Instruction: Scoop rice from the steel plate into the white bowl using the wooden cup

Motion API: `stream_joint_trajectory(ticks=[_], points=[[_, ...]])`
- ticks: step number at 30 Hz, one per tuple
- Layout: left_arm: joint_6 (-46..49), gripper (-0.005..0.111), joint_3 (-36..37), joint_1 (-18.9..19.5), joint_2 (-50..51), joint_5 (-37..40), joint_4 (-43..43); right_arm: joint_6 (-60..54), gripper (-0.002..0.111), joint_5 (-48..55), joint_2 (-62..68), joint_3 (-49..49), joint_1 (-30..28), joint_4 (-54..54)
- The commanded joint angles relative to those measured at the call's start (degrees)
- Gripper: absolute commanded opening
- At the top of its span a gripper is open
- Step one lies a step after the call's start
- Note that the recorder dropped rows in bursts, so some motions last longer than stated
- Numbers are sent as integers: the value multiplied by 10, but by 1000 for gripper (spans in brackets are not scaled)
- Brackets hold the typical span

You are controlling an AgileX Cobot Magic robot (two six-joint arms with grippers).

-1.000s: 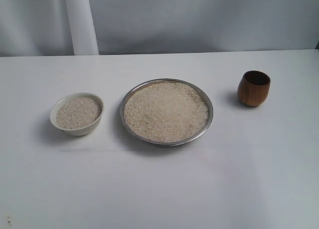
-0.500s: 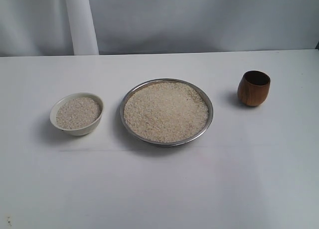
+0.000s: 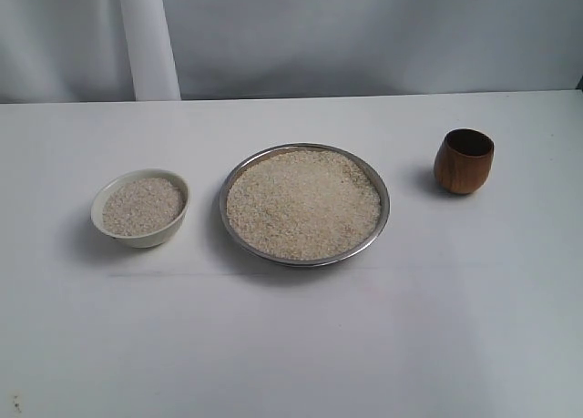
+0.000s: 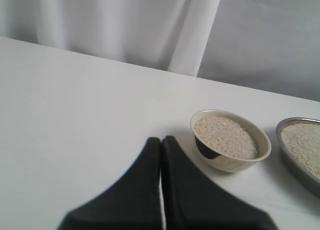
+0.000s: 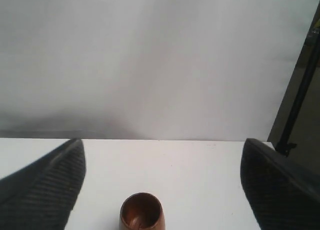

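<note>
The steel plate (image 3: 373, 177) sits mid-table, heaped with rice (image 3: 302, 204). Left of it stands the white bowl (image 3: 141, 238), also filled with rice. The wooden cup (image 3: 464, 161) stands upright and alone at the right. No arm shows in the exterior view. In the left wrist view my left gripper (image 4: 161, 140) is shut with nothing in it, a short way from the white bowl (image 4: 230, 162), with the plate's rim (image 4: 290, 160) beyond. In the right wrist view my right gripper (image 5: 162, 157) stands wide open, the cup (image 5: 141, 213) below and between its fingers (image 5: 50, 185), untouched.
A white curtain backdrop (image 3: 364, 35) hangs behind the table's far edge. A dark stand pole (image 5: 300, 99) rises off the table's corner in the right wrist view. White tabletop (image 3: 291, 345) stretches in front of the dishes.
Nothing has moved in the exterior view: plate, bowl and cup stay in place.
</note>
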Motion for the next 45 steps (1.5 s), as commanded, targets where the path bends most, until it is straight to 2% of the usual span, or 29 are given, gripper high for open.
stream_joint_trajectory(ticks=[1, 3, 7, 10, 19, 25, 33, 36, 41, 45], points=[[-1, 0, 1, -3, 0, -3, -2, -22, 78, -102, -1, 41, -4, 50], [-1, 0, 1, -3, 0, -3, -2, -22, 78, -172, -1, 80, -4, 76], [-1, 0, 1, -3, 0, -3, -2, -23, 78, -334, 0, 170, 0, 25], [-1, 0, 1, -3, 0, -3, -2, -27, 78, -411, 23, 205, 0, 19], [-1, 0, 1, -3, 0, -3, -2, -27, 78, -443, 198, 209, 0, 10], [-1, 0, 1, -3, 0, -3, -2, 8, 86, -578, 321, 209, 0, -144], [-1, 0, 1, -3, 0, -3, -2, -28, 106, -697, 466, 209, -1, -69], [-1, 0, 1, -3, 0, -3, -2, -38, 105, -746, 513, 209, -13, -74], [-1, 0, 1, -3, 0, -3, -2, -73, 105, -746, 572, 206, -36, -74], [-1, 0, 1, -3, 0, -3, -2, -50, 105, -746, 603, 177, -45, -91]])
